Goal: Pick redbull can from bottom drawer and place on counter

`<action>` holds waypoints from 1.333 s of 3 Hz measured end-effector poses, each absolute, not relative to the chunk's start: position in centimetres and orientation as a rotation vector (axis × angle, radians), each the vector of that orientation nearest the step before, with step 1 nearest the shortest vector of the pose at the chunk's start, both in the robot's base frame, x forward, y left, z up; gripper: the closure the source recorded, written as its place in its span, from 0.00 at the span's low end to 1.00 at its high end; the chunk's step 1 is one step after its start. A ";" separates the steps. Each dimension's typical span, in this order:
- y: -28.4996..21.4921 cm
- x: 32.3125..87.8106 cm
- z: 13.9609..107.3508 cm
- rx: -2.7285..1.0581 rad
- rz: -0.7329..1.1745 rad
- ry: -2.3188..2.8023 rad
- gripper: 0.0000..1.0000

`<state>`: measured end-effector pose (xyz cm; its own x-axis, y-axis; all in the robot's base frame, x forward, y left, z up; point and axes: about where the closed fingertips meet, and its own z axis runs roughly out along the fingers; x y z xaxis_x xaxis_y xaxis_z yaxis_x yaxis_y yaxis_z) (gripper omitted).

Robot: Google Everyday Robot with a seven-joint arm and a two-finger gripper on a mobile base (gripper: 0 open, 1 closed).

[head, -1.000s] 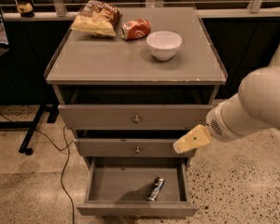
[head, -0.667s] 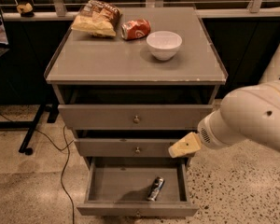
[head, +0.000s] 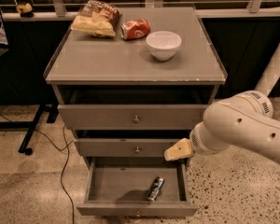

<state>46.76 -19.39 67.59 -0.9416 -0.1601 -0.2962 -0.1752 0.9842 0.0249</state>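
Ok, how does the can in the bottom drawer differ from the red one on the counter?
The redbull can is slim, silver and dark; the soda can is fatter and red-orange. The redbull can is low in the open bottom drawer; the soda can is up on the counter, beside the bowl. The hand hovers near the redbull can, far from the soda can. Both seem to lie on their sides.

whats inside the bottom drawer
Just the redbull can, lying right of centre; the back of the bottom drawer is hidden under the middle drawer. The gripper hangs over its right side.
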 end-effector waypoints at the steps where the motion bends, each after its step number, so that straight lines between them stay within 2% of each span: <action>1: -19.3 46.7 67.3 -0.223 0.084 2.841 0.00; 4: -21.7 50.2 61.0 0.204 0.368 2.807 0.00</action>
